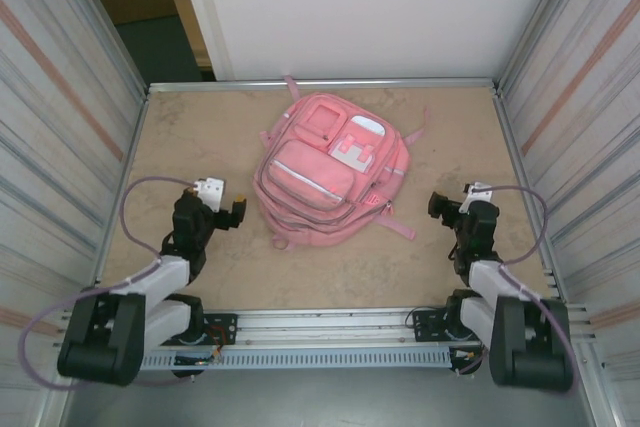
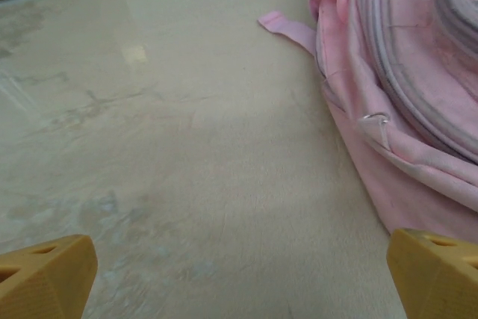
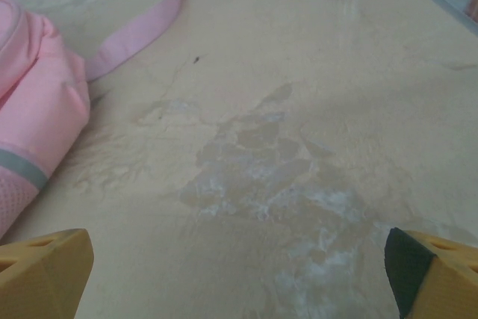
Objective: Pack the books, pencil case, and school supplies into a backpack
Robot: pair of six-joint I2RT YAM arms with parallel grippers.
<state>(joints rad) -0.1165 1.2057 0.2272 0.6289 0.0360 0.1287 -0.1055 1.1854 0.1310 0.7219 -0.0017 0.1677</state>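
Note:
The large pink backpack (image 1: 330,165) lies flat in the middle of the table, front pockets up, with white and light-blue patches. Its side fills the right of the left wrist view (image 2: 407,87) and its edge and a strap show at the left of the right wrist view (image 3: 37,102). My left gripper (image 1: 236,212) is open just left of the backpack, nothing between its yellow fingertips (image 2: 45,274). My right gripper (image 1: 437,205) is open to the right of the backpack, over bare table. The book, pencil case, pens and packet are out of view.
Corrugated metal walls (image 1: 60,127) close in the table on the left and right, a white wall stands behind. A metal rail (image 1: 320,332) runs along the near edge. Pink straps (image 1: 395,222) trail from the backpack's near right side. Whitish stains mark the tabletop (image 3: 284,177).

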